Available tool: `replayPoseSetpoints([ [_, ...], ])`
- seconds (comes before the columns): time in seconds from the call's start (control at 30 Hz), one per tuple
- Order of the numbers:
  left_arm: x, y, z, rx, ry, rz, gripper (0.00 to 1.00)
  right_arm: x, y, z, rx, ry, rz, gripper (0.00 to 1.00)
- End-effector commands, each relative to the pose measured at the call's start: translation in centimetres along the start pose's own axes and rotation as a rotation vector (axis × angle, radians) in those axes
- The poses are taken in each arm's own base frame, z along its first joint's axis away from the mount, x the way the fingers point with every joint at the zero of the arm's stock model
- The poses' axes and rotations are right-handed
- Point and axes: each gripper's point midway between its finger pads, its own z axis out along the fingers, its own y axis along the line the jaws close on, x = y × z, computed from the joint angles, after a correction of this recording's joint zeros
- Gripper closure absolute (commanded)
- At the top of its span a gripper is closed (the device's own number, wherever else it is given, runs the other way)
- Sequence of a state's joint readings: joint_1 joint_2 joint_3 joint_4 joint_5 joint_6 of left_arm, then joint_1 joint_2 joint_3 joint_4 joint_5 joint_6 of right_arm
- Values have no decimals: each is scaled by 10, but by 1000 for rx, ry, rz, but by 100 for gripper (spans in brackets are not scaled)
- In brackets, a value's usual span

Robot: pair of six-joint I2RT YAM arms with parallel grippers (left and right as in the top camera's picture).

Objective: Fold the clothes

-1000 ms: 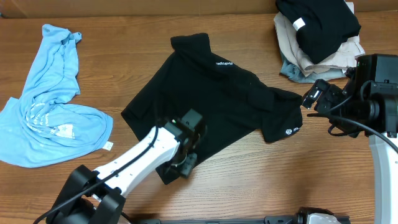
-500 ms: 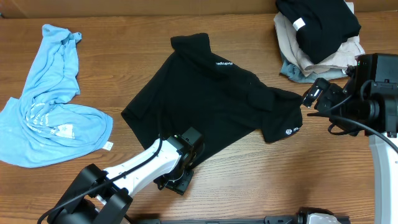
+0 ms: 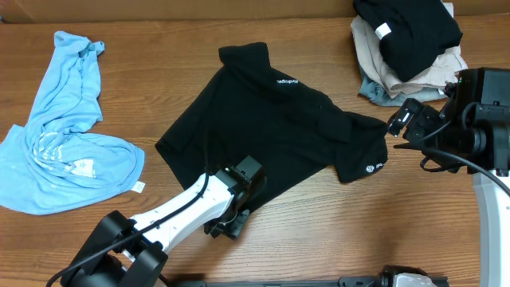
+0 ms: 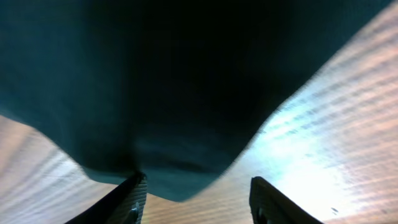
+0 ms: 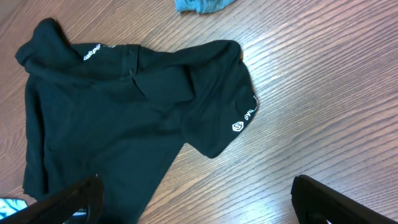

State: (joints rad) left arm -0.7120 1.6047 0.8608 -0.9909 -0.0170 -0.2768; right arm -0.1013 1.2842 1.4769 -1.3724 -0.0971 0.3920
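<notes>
Black shirt (image 3: pixel 271 127), centre of the overhead view: lies spread on the wooden table (image 3: pixel 335 231), collar toward the upper middle, one short sleeve reaching right. Carries small white chest lettering (image 3: pixel 287 81) just below the collar, too small to read there and no clearer at upper left of the right wrist view. Bears a white hexagon-shaped sleeve logo (image 5: pixel 237 127) with a short word running up beside it, also illegible.

Left gripper (image 3: pixel 227 223), lower middle of the overhead view: sits at the shirt's lower hem. In the left wrist view, stands partly parted, fingertips (image 4: pixel 134 196) at the bottom edge with the shirt's dark corner and some wood between them. Touches the dark hem with the left-hand fingertip only; clamps nothing.

Right gripper (image 3: pixel 405 119), right side of the overhead view: stands just right of the sleeve's end, spread fully wide, empty.

Upper right corner: folded pile (image 3: pixel 398 76) of beige and grey-blue cloth, topped by a black folded garment (image 3: pixel 418 32) with a white tag (image 3: pixel 384 30), no writing legible.

Left edge: crumpled light blue shirt (image 3: pixel 64 119), with a faint white print (image 3: pixel 68 159), unreadable, and a small corner label (image 3: pixel 137 187) at lower right.
</notes>
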Motion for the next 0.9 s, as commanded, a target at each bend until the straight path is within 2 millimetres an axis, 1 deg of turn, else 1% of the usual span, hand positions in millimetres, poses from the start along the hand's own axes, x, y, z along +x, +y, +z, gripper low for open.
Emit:
replayPoseSetpoints([
  [0.0,-6,9,-1,-60,-26,31,48,0,1,0,-4,-4,-5,0],
  [0.07,-6,9,-1,-61,-26,36,49,0,1,0,-4,-4,-5,0],
  [0.2,-8,9,-1,-69,-34,38,48,-1,1,0,-4,-5,-5,0],
  [0.27,-18,7,1,-63,-77,36,46,-1,1,0,-6,-7,-6,0],
  [0.33,-27,4,3,-49,-119,33,45,-2,2,0,-8,-11,-6,0],
  [0.37,-28,2,4,-41,-125,33,46,-2,2,0,-8,-11,-6,0],
  [0.43,-24,0,5,-26,-110,34,48,-2,2,0,-7,-11,-10,0],
  [0.5,-19,0,7,-23,-87,36,52,-2,1,0,-7,-11,-10,0],
  [0.57,-18,1,8,-28,-86,40,52,-2,2,0,-8,-12,-10,0],
  [0.73,-16,2,13,-30,-85,67,53,-3,2,0,-9,-15,-10,0],
  [0.87,-12,2,26,-25,-90,66,50,-3,2,2,-6,-10,-9,0],
])
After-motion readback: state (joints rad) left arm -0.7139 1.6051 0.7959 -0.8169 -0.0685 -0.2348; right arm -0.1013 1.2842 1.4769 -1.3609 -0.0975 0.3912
